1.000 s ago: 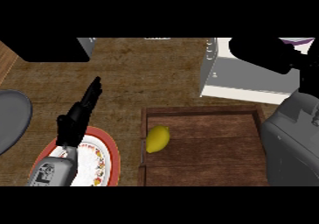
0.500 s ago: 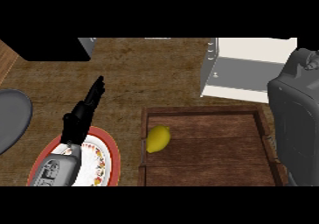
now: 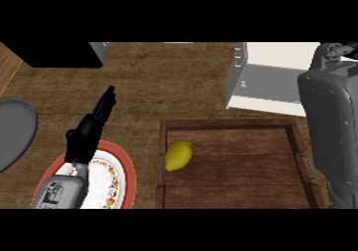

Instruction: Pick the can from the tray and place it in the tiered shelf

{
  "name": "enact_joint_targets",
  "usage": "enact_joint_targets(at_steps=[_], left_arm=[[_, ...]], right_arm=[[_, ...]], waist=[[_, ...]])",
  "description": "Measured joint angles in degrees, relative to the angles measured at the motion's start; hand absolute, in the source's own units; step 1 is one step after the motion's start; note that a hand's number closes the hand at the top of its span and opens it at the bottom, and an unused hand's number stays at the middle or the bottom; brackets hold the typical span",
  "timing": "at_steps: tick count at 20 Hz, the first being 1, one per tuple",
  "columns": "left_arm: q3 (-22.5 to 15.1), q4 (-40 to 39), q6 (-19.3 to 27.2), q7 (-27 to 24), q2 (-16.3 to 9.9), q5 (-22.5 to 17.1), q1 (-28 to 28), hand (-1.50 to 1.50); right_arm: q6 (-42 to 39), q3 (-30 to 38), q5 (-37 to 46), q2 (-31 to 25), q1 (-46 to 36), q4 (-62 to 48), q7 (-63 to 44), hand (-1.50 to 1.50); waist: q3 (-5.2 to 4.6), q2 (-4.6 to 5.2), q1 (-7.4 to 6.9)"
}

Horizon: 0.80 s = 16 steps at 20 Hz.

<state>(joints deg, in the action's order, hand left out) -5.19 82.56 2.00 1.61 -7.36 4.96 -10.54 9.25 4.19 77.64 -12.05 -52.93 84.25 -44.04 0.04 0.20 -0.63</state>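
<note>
On the tray (image 3: 232,125) no can is visible; right hand state cannot be told, left hand (image 3: 91,130) released, so placement in the tiered shelf (image 3: 272,78) is unconfirmed.

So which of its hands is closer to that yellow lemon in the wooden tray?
Left. The left hand hovers over the counter just left of the lemon, above the plate. The right hand is out of sight; only its forearm shows, beyond the tray.

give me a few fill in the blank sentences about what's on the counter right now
The yellow lemon lies inside the wooden ____.
The left hand shows above a plate with a ____ rim.
The white tiered shelf stands at the view's upper ____.
The left hand's fingers are ____ and hold nothing.

Missing words: tray; red; right; straight
</note>
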Motion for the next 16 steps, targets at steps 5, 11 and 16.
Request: enact_joint_targets(at_steps=[5, 11, 16], left_arm=[[0.5, -0.7, -0.3, -0.7, -0.1, 0.1, 0.0, 0.00], [0.5, -1.1, -0.1, -0.4, 0.8, 0.9, -0.3, 0.00], [1.2, -1.3, -0.4, -0.5, 0.7, 0.9, -0.6, 0.00]], right_arm=[[10.5, 5.0, -7.6, 0.2, 0.8, -3.6, 6.0, 1.50], [14.4, 7.5, -13.3, -1.5, -0.1, -7.6, 10.6, 1.50], [15.3, 8.9, -12.0, -4.3, 2.4, -10.8, 10.5, -1.50]], waist=[[-0.01, 0.02, -0.02], [-0.02, -0.09, 0.23], [-0.08, -0.15, 0.48]])
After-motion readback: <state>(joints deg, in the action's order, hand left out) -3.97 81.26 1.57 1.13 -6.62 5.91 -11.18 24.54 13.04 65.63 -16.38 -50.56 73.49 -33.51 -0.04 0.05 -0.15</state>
